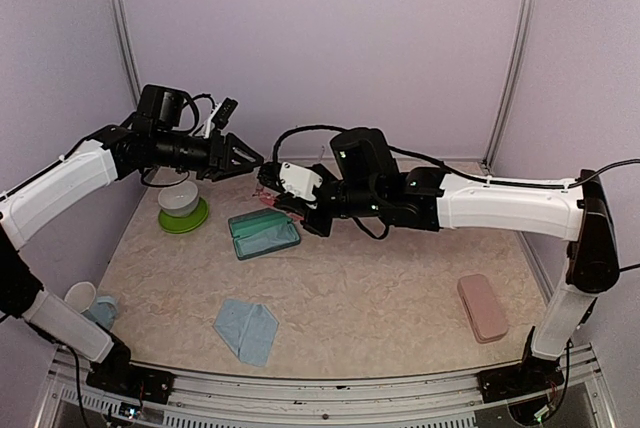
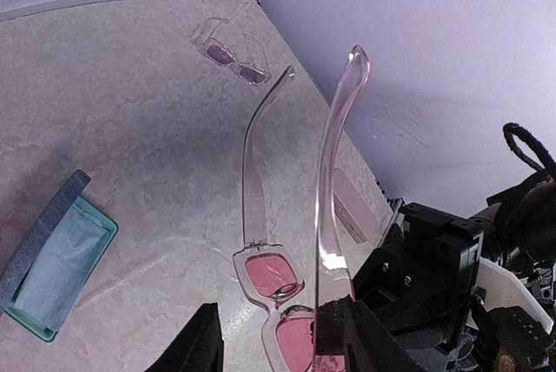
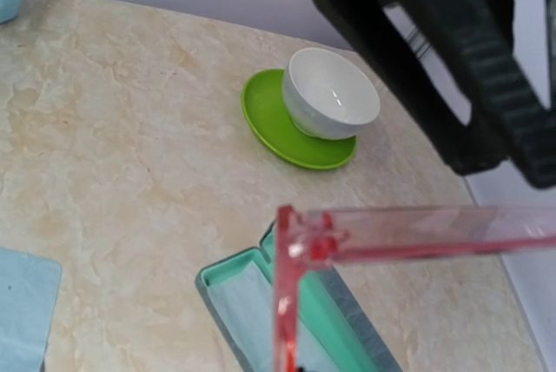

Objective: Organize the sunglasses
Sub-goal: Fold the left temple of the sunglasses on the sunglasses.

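The right claw (image 1: 268,186), pressed shut on the thin translucent pink sunglasses (image 2: 269,281), holds them above the open teal case (image 1: 264,234); the left claw (image 1: 247,158) is half spread around their front. It should close gently on the rigid front, not the long, likely bendy arms. The pale pair (image 2: 233,55) lies beyond the case.

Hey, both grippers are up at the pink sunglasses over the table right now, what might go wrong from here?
1. The pink sunglasses hang in mid-air between the left gripper and the right gripper. If the two pull apart or twist, the thin hinge could snap.
2. If they slip, they may miss the open case and hit the table.
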Tool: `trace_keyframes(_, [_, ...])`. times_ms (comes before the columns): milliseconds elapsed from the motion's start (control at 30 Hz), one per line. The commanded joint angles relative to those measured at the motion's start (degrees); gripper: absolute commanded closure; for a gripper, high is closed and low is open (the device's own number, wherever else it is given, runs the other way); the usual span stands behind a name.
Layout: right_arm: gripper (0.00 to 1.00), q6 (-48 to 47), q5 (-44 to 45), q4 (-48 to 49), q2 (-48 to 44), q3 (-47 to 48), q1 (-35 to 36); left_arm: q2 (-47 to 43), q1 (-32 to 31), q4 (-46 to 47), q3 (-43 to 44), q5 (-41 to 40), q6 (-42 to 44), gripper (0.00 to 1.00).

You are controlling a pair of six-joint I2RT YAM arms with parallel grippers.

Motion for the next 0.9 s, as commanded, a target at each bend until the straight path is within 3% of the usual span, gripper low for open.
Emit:
trace_keyframes(0, [1.00, -0.54, -1.03, 2.28, -3.15, -0.86, 0.82, -1.28, 0.31, 1.39, -1.08, -0.33, -0.05, 0.53])
trace_keyframes(867, [1.00, -3.25, -1.02, 1.52, -2.28, 0.95, 1.63, 2.97, -2.54, -1.36, 1.27, -1.23, 1.97, 0.54])
